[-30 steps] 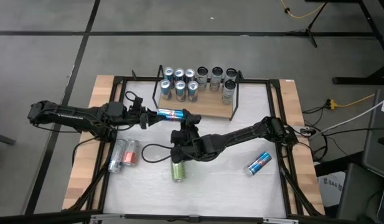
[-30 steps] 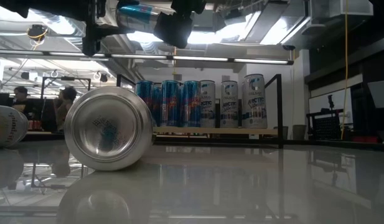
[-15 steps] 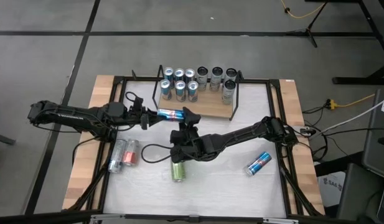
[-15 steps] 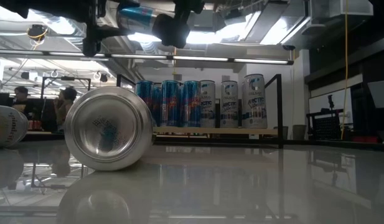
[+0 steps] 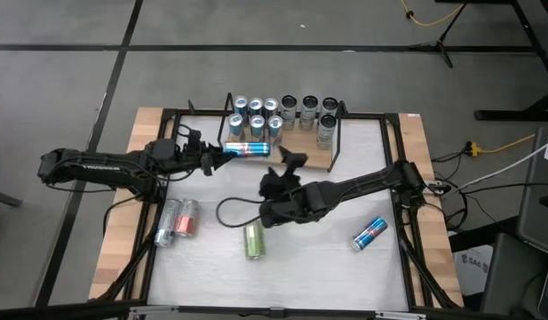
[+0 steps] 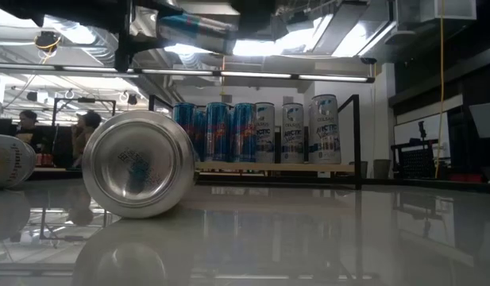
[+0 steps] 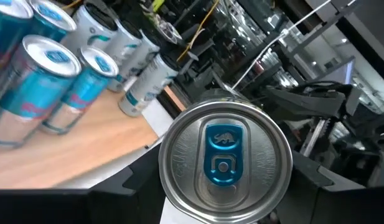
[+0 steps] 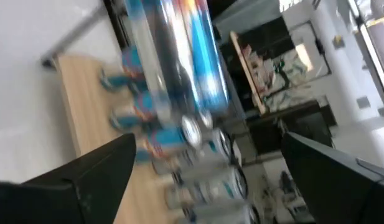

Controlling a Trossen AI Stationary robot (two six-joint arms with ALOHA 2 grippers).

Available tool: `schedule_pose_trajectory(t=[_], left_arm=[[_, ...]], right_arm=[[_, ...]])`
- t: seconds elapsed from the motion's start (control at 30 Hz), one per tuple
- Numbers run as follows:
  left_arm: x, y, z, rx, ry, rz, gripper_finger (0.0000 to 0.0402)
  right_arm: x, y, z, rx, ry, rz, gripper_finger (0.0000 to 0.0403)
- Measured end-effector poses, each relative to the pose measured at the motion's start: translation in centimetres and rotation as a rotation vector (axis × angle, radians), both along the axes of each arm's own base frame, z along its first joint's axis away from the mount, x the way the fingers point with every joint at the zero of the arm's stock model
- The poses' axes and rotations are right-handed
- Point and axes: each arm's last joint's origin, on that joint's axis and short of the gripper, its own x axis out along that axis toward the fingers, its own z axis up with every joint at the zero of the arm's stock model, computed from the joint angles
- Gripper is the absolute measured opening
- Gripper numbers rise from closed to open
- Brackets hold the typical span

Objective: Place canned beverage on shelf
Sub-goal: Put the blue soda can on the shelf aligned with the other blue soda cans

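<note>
Holding blue can (image 5: pixel 248 148), left tool (image 5: pixel 222 151) beside crowded shelf (image 5: pixel 305 158).

black table frame (image 5: pixel 380 116), wood table edge (image 5: pixel 114 240), grey floor (image 5: pixel 69 80) with dark lines, yellow cable (image 5: pixel 424 18) far right, stand leg (image 5: pixel 444 40), people (image 6: pixel 86 123) in room behind

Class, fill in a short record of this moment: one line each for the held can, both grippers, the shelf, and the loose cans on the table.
held can: blue can, lying sideways in the air, near the shelf's front edge
left gripper: shut on the blue can's end
right gripper: open, apart from the blue can
shelf: wooden board holding upright cans at its back
loose cans: green can, red can, silver can, second blue can, all lying down
</note>
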Motion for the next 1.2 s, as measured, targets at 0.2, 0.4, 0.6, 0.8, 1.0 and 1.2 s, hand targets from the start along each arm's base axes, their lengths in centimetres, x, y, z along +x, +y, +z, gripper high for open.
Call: schedule_pose_trajectory(t=[0.2, 0.4, 0.6, 0.8, 1.0, 1.2], left_arm=[[-0.2, 1.4, 0.6, 0.029, -0.049, 0.041, 0.0210], [-0.1, 2.9, 1.8, 0.099, -0.044, 0.073, 0.0210], [1.5, 4.9, 5.3, 0.224, 0.061, 0.051, 0.0210], [3.6, 7.7, 8.7, 0.288, 0.302, -0.063, 0.0214], [4.7, 10.1, 10.3, 0.285, 0.579, -0.207, 0.0216], [5.2, 11.7, 9.9, 0.314, 0.840, -0.314, 0.0217]], right_arm=[[-4.2, -1.2, 0.4, 0.062, 0.043, -0.142, 0.0392], [-6.3, -1.9, 0.9, 0.088, -0.027, -0.176, 0.0392], [-9.5, -4.3, 0.8, 0.134, 0.018, -0.251, 0.0392], [-12.9, -6.9, 1.2, 0.178, 0.017, -0.315, 0.0392], [-16.5, -8.7, 1.8, 0.226, -0.042, -0.337, 0.0392], [-18.7, -9.8, 1.1, 0.317, -0.126, -0.305, 0.0392]])
